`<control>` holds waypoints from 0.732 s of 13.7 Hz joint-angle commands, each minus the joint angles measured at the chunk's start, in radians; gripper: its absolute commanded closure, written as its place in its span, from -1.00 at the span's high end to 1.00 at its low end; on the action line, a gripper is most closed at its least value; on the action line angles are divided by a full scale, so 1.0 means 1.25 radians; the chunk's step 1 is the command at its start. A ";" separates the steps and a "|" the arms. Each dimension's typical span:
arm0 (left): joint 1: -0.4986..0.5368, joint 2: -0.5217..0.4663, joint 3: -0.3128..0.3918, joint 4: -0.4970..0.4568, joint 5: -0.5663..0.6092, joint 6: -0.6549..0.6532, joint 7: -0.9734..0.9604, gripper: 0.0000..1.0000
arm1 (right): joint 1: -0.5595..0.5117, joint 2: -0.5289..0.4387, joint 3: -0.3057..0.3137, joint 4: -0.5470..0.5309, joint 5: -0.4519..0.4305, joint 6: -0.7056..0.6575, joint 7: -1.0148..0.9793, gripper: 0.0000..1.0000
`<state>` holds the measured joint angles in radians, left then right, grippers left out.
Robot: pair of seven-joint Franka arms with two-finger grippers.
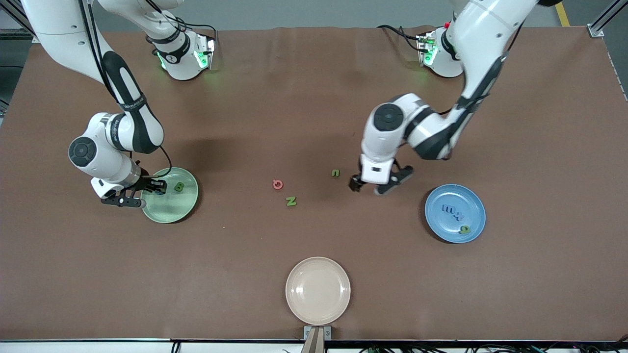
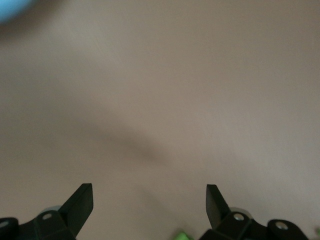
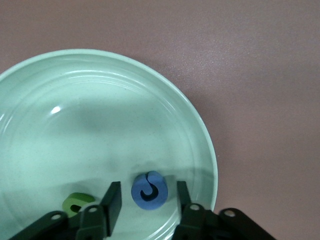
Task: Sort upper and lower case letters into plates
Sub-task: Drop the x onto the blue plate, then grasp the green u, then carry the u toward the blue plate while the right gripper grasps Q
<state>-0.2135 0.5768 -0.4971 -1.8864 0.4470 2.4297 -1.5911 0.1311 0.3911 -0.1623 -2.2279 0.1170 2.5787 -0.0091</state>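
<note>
My right gripper (image 1: 153,194) is open over the pale green plate (image 1: 171,211), at its rim toward the right arm's end. In the right wrist view its fingers (image 3: 112,202) stand either side of a blue letter (image 3: 148,190) lying in that plate (image 3: 100,115), with a gap on both sides. A green letter (image 1: 179,186) lies beside it and also shows in the right wrist view (image 3: 77,202). My left gripper (image 1: 367,187) is open and empty over bare table, between a small green letter (image 1: 335,172) and the blue plate (image 1: 441,225). The left wrist view shows its wide-open gripper (image 2: 150,200).
The blue plate holds blue letters (image 1: 451,209) and a green one (image 1: 464,229). A pink letter (image 1: 277,184) and a green N (image 1: 291,201) lie loose mid-table. A cream plate (image 1: 318,290) sits near the front edge.
</note>
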 commanded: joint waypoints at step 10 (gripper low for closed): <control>-0.100 0.129 0.006 0.102 0.017 -0.020 0.007 0.37 | 0.334 -0.047 0.019 0.075 0.009 -0.103 0.585 1.00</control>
<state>-0.3364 0.7293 -0.4897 -1.7814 0.4491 2.4236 -1.6255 0.4889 0.3367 -0.1268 -2.1564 0.1193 2.4545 0.6142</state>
